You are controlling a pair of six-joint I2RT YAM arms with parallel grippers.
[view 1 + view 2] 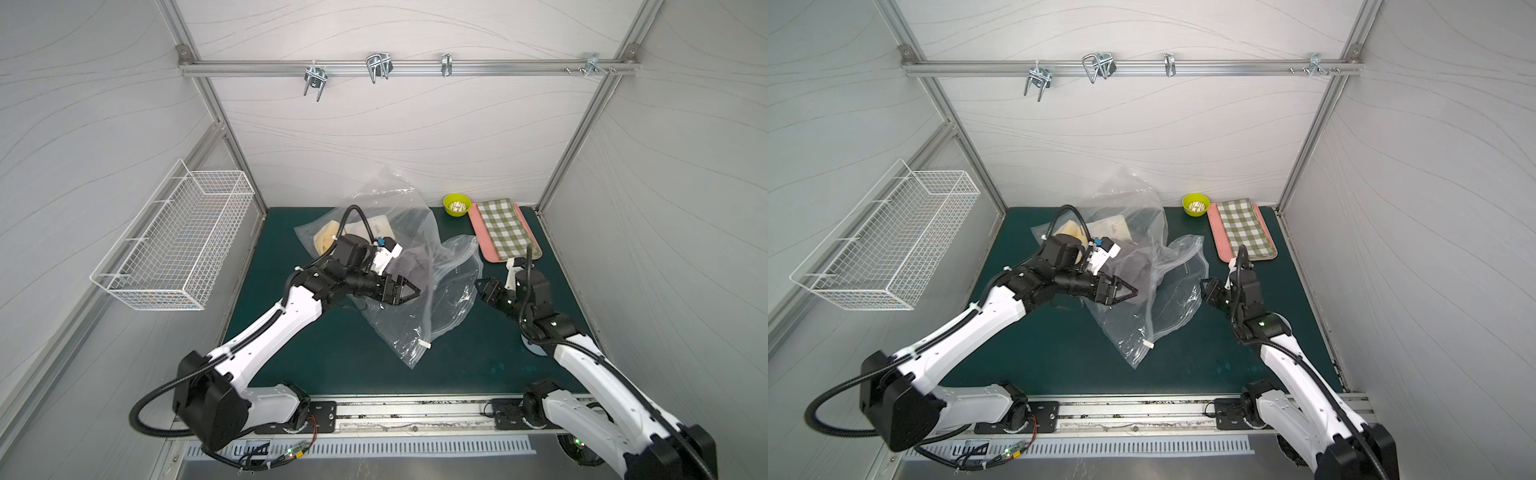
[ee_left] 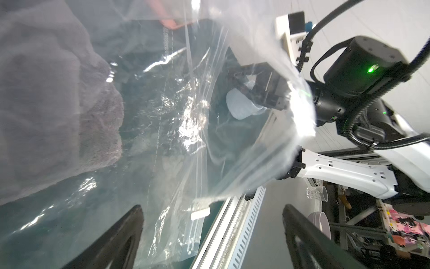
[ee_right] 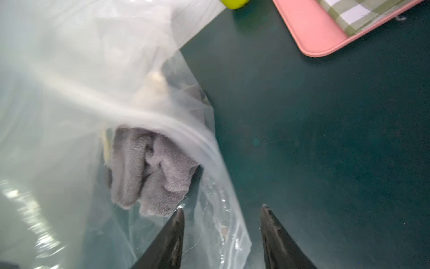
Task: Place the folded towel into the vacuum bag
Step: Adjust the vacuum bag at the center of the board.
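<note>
The fluffy grey folded towel (image 3: 151, 172) sits inside the crinkly transparent vacuum bag (image 1: 451, 286). The left fingers (image 2: 121, 233) and right fingers (image 3: 168, 240) gape, empty.

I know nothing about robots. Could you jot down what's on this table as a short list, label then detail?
Bag: clear plastic, crumpled, mid-table on the green mat
Towel: grey, inside the bag
Left jaws: wide open, holding nothing, by the bag
Right jaws: open, holding nothing, beside the bag's edge
Bowl: small, green, at the back
Tray: pink, with a checked cloth on it
Basket: white wire, on the side wall
</note>
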